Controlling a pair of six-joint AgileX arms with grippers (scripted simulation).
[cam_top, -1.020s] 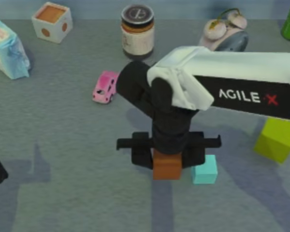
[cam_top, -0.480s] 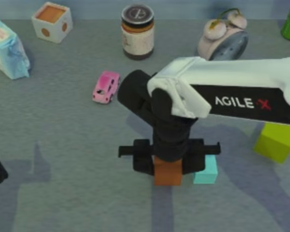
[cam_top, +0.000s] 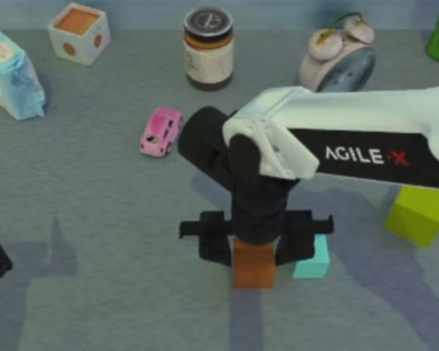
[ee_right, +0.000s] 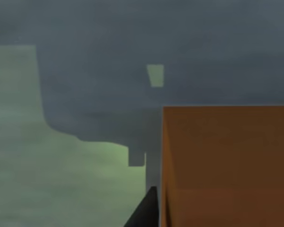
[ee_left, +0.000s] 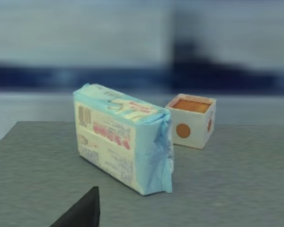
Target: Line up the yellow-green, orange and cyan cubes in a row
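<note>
The right arm reaches in from the 3 o'clock side of the desk and bends down near the middle. Its right gripper points straight down and has let go of the orange cube. The black fingers sit on both sides of the cube, at 9 o'clock and 3 o'clock of it. In the right wrist view the orange cube fills much of the picture, close to the camera.

The cyan cube sits just beside the orange cube, at its 3 o'clock, partly hidden by the gripper. The yellow-green cube lies farther off toward 3 o'clock, near the desk's edge, partly under the arm.

The left arm stays parked at the 9 o'clock edge. I cannot tell if its left gripper is released or clenched.
</note>
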